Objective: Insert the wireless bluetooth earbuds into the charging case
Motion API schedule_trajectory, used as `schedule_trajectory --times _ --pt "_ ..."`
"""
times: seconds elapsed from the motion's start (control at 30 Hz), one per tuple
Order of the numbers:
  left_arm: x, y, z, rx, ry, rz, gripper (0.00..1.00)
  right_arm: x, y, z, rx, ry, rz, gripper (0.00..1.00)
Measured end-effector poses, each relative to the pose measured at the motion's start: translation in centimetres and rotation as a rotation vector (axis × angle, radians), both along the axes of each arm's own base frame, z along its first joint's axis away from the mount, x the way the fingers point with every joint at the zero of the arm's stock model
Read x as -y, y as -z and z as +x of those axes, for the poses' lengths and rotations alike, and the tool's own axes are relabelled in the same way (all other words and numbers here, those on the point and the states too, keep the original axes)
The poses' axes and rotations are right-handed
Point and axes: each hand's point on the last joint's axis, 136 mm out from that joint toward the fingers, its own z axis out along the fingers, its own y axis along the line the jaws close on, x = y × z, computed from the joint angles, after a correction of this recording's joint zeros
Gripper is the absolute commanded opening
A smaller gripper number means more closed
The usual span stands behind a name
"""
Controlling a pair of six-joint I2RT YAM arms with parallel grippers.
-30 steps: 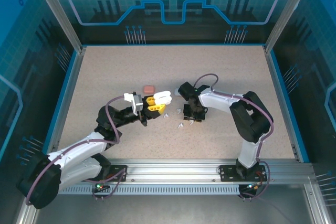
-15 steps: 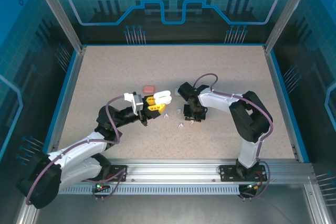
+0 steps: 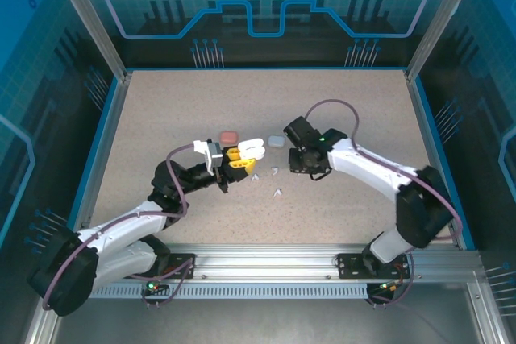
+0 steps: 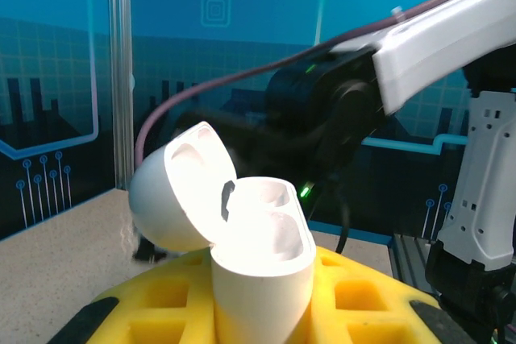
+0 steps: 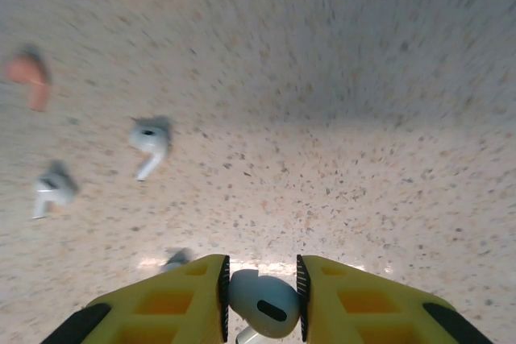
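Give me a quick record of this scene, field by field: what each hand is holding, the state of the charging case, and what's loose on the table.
left hand: shut on the white charging case, gripping its base
case state: lid open, both wells look empty
right hand: shut on one white earbud
loose earbuds: at least two white, plus a salmon-red bud, lying on the table
other cases: salmon case and pale case, both closed, on the table

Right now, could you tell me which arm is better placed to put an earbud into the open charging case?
The right. The right gripper is shut on a white earbud, while the left gripper holds the white charging case, lid open, so it likely only needs to steady it.
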Motion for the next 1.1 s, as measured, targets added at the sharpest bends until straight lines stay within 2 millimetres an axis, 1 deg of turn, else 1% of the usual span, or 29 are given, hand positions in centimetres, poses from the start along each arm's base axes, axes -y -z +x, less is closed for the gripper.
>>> schedule_trajectory --times 0.13,0.27,0.47,0.57,0.67,0.77,0.93,1.1 --pt "0.2 0.7 0.5 -0.028 -0.009 0.009 0.03 -0.3 -5.7 0.3 0.199 -0.078 0.038 0.29" --pt "0.4 1.1 0.9 -0.043 -0.014 0.016 0.03 -1.4 -11.1 -0.3 0.396 -0.195 0.071 0.29" --pt "0.6 0.7 1.4 -0.04 -0.017 0.013 0.02 -3.6 -17.2 -1.5 0.632 -0.391 0.081 0.28" --pt "0.7 0.7 1.7 -0.044 -0.017 0.015 0.03 -4.7 -19.5 -2.1 0.726 -0.48 0.072 0.28" --pt "0.9 1.0 1.9 -0.054 -0.017 0.021 0.02 -5.8 -21.2 -2.6 0.802 -0.553 0.056 0.28" --pt "1.0 1.4 2.1 -0.072 -0.015 0.023 0.02 -7.0 -22.3 -3.3 0.862 -0.623 0.044 0.28" --pt "1.2 1.3 2.4 -0.088 -0.011 0.018 0.02 -8.5 -23.6 -4.2 0.935 -0.704 0.038 0.29" --pt "1.3 1.5 2.6 -0.095 -0.011 0.022 0.02 -9.0 -24.1 -4.2 0.971 -0.727 0.025 0.29"
